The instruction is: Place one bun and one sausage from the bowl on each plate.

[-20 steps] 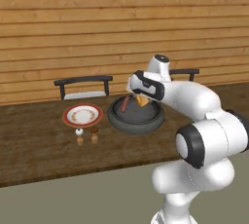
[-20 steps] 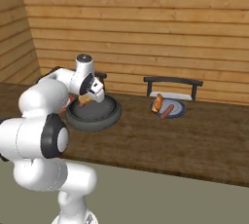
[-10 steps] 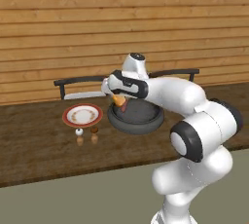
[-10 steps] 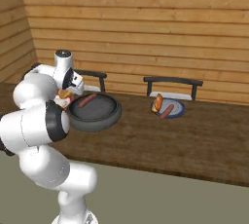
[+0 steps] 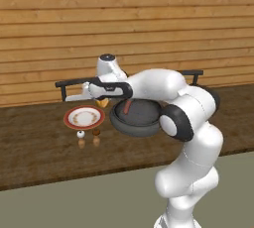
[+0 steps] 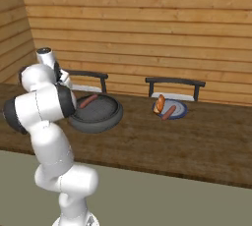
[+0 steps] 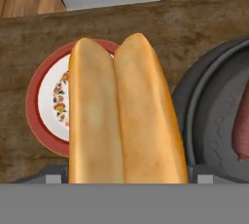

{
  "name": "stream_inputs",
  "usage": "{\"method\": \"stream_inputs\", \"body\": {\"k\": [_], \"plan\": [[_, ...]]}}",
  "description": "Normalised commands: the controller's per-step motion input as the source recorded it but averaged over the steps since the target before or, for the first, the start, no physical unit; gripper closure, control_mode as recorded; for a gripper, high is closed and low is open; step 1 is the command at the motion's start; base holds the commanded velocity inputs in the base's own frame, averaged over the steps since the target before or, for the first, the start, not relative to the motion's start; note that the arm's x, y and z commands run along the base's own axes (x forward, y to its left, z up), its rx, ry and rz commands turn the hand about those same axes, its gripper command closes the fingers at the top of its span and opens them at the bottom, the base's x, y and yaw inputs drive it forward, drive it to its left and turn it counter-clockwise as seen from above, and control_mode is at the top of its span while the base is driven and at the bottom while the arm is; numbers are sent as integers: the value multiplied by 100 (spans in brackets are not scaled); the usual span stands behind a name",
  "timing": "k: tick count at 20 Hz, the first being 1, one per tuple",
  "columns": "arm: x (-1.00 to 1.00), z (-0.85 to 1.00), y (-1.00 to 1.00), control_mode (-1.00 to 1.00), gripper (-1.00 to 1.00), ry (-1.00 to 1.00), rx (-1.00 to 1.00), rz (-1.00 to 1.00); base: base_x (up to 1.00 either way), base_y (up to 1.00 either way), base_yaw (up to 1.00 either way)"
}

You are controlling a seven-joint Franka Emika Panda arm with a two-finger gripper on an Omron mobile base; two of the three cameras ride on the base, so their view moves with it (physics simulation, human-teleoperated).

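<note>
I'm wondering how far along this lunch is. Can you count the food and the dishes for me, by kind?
Plates: 2, one red-rimmed white, one blue
Bowl: 1
Buns: 2, one carried by the robot, one on the blue plate
Sausages: 2, one in the bowl, one on the blue plate
Total: 7

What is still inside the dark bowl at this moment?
One sausage lies in the bowl near its far rim. The rest of the floor that shows looks bare; the arm covers part of the bowl's right side in the left base view.
</note>
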Motion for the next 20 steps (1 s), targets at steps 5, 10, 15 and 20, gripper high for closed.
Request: {"method": "stream_inputs", "body": {"k": [5,10,15,20], "plan": [[31,-62,5,-100,100,7,0,3,0,0,0],[22,-73,0,-100,100,1,0,3,0,0,0],[17,-47,16,-100,100,0,0,3,0,0,0],[20,-15,22,-100,100,0,0,1,0,0,0]]}}
